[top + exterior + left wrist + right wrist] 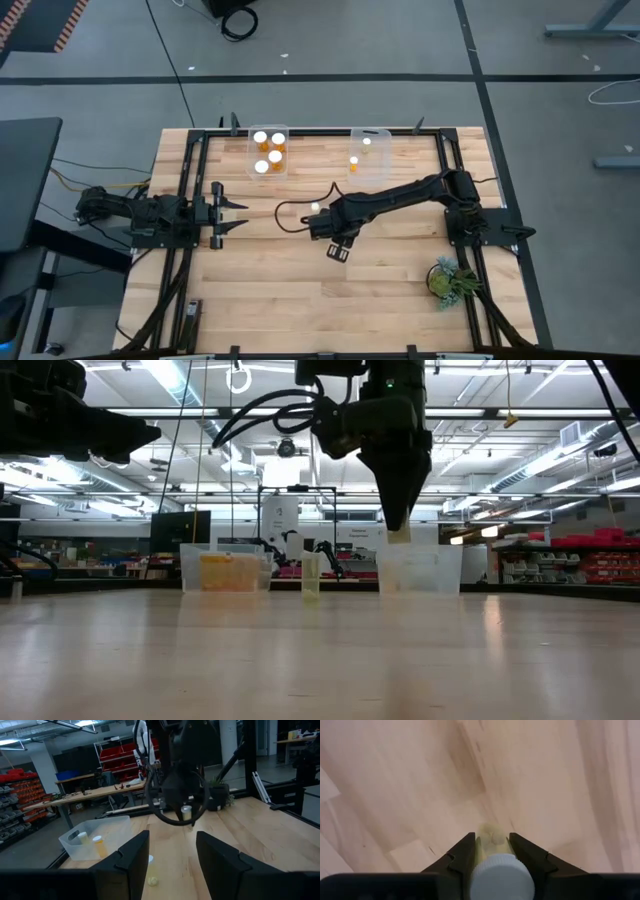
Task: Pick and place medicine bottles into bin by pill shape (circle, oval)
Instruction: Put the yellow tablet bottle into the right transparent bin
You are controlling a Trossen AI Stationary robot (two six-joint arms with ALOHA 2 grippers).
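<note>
Here the right gripper (337, 250) hung above the middle of the wooden table (300, 300), arm stretched in from the right-hand mount. Its two dark fingers (465, 855) were closed tight on a medicine bottle (496, 870), white cap toward the wrist camera, pale yellow body pointing down at bare wood. In the low view the bottle's end (399, 536) poked out under the fingertips, clear of the tabletop.

One more bottle (311, 575) stood upright alone on the table, between the two bins in the low view; from above its white cap (314, 208) showed just beside the right arm.

The left clear bin (268, 152) at the far edge held four white-capped bottles (270, 153). The right clear bin (369, 155) beside it, apart from it, held two bottles (360, 150).

The left gripper (236, 217) waited at the table's left side, pointing toward the centre, fingers (132, 857) partly open with nothing between them, well apart from every bottle.

A green plant (450, 280) sat near the right front corner, beside the right arm's base.
</note>
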